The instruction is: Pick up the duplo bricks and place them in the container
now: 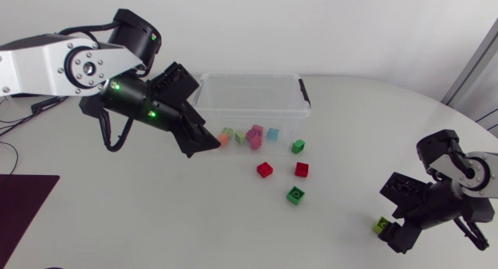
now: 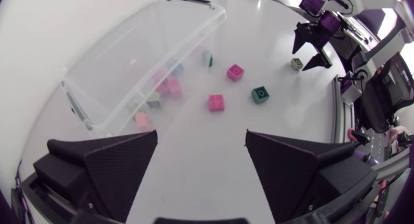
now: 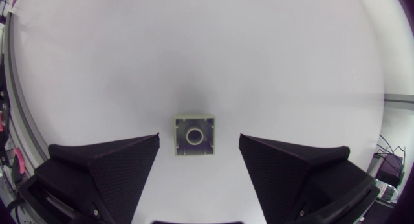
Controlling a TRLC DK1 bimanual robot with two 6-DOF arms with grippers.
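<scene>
**Bright bricks on white, framed in black**

The table (image 1: pixel 156 222) is plain white. The container (image 1: pixel 249 77) is clear plastic with a black latch (image 1: pixel 304 92); through its wall show an orange brick (image 1: pixel 223 141), a pale green brick (image 1: pixel 229 133), a pink brick (image 1: pixel 254 134) and a light blue brick (image 1: pixel 272 134). On the table lie two red bricks (image 1: pixel 264 169) (image 1: pixel 302 169), two green bricks (image 1: pixel 298 146) (image 1: pixel 296 195) and a lime-green brick (image 1: pixel 381 225). The left gripper (image 2: pixel 200 136) and the right gripper (image 3: pixel 198 138) are matte black. The left arm (image 1: pixel 47 67) is silver-white with black joints and small green lights.
</scene>
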